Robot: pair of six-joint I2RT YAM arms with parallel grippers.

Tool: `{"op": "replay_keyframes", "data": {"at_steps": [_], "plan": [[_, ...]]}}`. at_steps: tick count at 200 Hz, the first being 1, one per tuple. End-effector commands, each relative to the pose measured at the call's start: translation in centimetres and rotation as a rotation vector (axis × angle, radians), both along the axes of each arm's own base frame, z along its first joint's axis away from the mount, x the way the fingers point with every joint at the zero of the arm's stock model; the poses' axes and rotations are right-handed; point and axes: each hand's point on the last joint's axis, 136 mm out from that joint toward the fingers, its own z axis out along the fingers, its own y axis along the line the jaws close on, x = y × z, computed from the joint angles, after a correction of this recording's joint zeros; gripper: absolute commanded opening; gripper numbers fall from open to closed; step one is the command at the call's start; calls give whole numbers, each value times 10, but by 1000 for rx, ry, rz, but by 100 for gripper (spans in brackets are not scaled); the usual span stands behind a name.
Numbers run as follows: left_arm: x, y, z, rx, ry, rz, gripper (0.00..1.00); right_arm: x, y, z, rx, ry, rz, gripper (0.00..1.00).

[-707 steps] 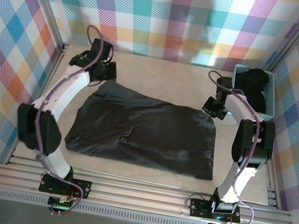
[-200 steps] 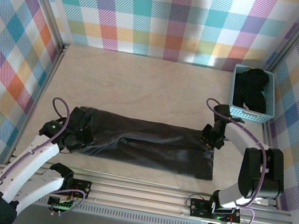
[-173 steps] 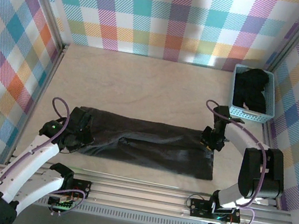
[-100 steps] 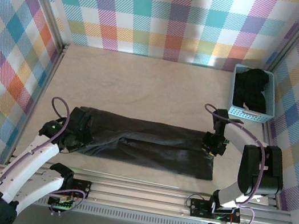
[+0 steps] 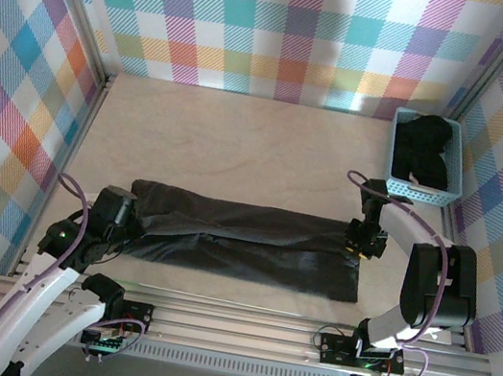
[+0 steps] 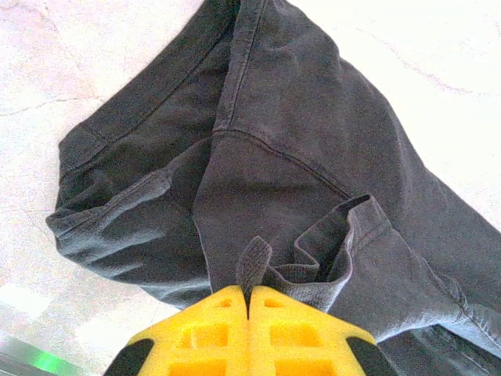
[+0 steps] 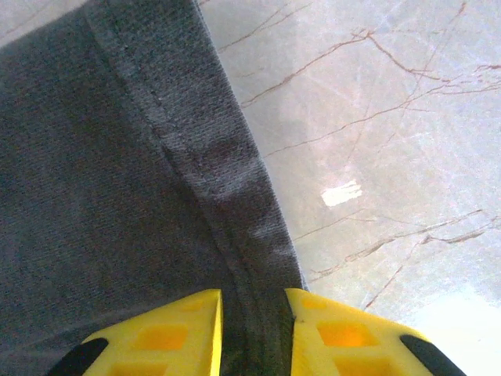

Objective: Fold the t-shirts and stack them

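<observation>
Left gripper [image 5: 125, 222] has drawn back toward near-left, fingers pressed together pinching t-shirt [image 5: 242, 240], folded lengthwise across table's [image 5: 241, 137] near-center. Right gripper [image 5: 363, 243] straddles shirt's right hem, jaws slightly apart; not pinching it. Basket [image 5: 419, 190] far-right.

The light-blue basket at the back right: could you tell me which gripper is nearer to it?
Right. The right gripper sits just in front of the basket, at the shirt's right edge; the left gripper is across the table.

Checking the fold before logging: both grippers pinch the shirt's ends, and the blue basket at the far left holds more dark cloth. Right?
Not quite: the top external view shows the basket at the far right. And only the left gripper pinches the shirt; the right gripper's jaws are slightly apart.
</observation>
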Motion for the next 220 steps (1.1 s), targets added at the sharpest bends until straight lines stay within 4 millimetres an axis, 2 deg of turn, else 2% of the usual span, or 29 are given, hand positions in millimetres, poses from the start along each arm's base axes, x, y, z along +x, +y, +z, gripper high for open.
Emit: {"op": "replay_keyframes", "data": {"at_steps": [1, 12, 27, 68, 75, 87, 103, 105, 118, 133, 143, 158, 173, 184, 199, 220], "plan": [[-10, 14, 8, 47, 16, 51, 0, 2, -6, 3, -30, 16, 4, 26], [-13, 20, 9, 69, 17, 70, 0, 4, -7, 4, -31, 10, 5, 26], [-12, 15, 5, 45, 23, 65, 0, 5, -6, 5, -29, 7, 2, 26], [-18, 0, -33, -46, 134, 86, 0, 9, -6, 6, -32, 1, 1, 26], [-19, -1, -36, -56, 140, 98, 9, 9, -7, 7, -35, 0, -2, 26], [-18, 0, -33, -64, 116, 108, 33, 10, -8, 8, -42, -6, -2, 26], [-13, 7, -13, -50, 33, 122, 55, 13, -10, 14, -55, -27, -8, 27], [-12, 8, -11, -45, 25, 122, 61, 13, -11, 15, -58, -31, -8, 27], [-2, 14, 14, -8, -39, 123, 68, 17, -11, 24, -53, -73, -8, 27], [15, 15, 25, 17, -12, 115, 68, 22, -10, 37, -46, -134, -4, 27], [32, 11, 22, -2, 37, 93, 68, 25, -8, 46, -34, -177, 6, 27], [63, 16, 16, -19, 83, 90, 66, 29, 3, 58, 18, -236, 40, 28], [96, 25, 4, -70, 96, 102, 62, 34, 25, 64, 135, -279, 94, 29], [115, 34, -13, -95, 143, 115, 56, 35, 36, 63, 197, -277, 113, 30], [131, 45, -35, -113, 220, 133, 50, 35, 49, 58, 269, -242, 138, 31], [150, 44, -54, -146, 233, 114, 43, 35, 57, 47, 309, -177, 134, 31]]}}
